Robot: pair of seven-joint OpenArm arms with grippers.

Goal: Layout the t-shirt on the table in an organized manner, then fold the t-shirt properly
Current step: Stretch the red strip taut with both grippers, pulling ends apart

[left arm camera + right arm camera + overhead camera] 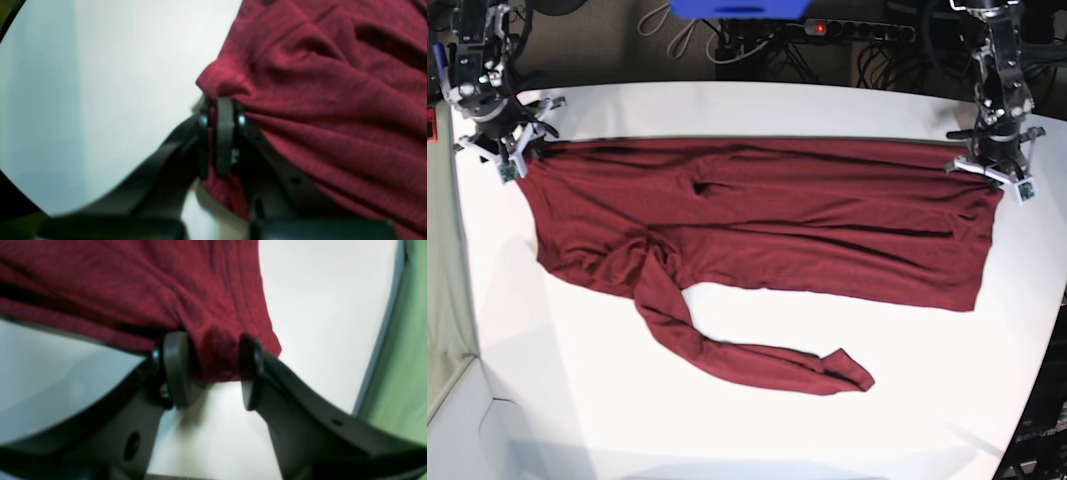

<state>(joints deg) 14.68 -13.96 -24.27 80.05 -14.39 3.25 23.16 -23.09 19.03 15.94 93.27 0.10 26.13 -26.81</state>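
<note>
The maroon t-shirt (757, 220) lies spread wide across the far half of the white table (727, 430), wrinkled, with one long sleeve (747, 360) trailing toward the front. In the base view my left gripper (997, 172) sits at the shirt's right corner. In its wrist view, the left gripper (222, 106) is shut on a pinch of the t-shirt (333, 100). My right gripper (512, 155) is part open around the opposite corner at the left. Its wrist view shows the right gripper (213, 351) with its fingers set apart and the t-shirt (133, 283) loose between them.
A power strip (857, 28), cables and a blue object (737, 8) lie behind the table's far edge. The table's curved left edge (383, 340) runs close to my right gripper, with green floor (407, 373) beyond it. White table (100, 83) shows beside my left gripper.
</note>
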